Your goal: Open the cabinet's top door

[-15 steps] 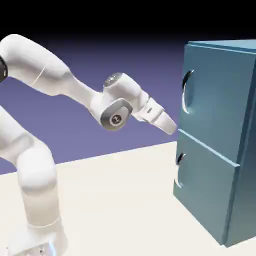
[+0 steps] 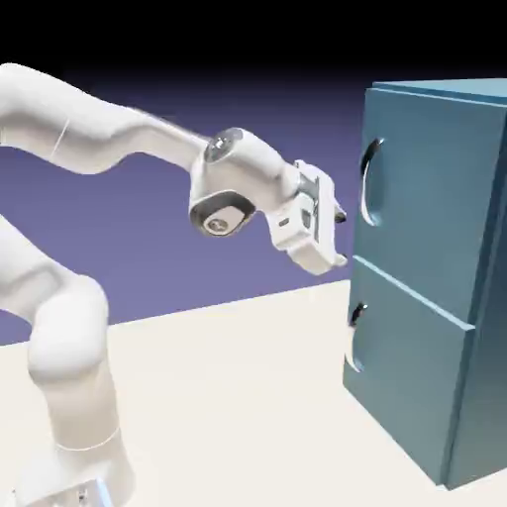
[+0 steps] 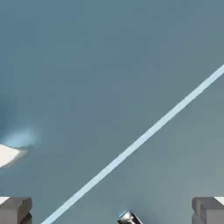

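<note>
The teal-blue cabinet (image 2: 436, 257) stands at the exterior view's right with both doors shut. Its top door (image 2: 431, 188) carries a curved silver handle (image 2: 368, 183) near its left edge. My gripper (image 2: 339, 214) hovers just left of that handle, level with its lower half and a short gap away, touching nothing. In the hand view teal door surface (image 3: 100, 65) fills the frame, crossed by a pale diagonal seam (image 3: 140, 140). The two grey fingertips (image 3: 15, 210) sit far apart at the bottom corners, open and empty. A bit of metal handle (image 3: 127, 217) shows at the bottom edge.
The shorter lower door (image 2: 406, 381) has its own curved handle (image 2: 354, 337), below my hand. The pale table (image 2: 228, 396) spreads between the robot's base and the cabinet. A white patch (image 3: 6, 154) shows at the hand view's left edge.
The hand has lifted a little near the top door's handle, and the wrist has turned so the fingers point at the cabinet. The forearm is higher.
</note>
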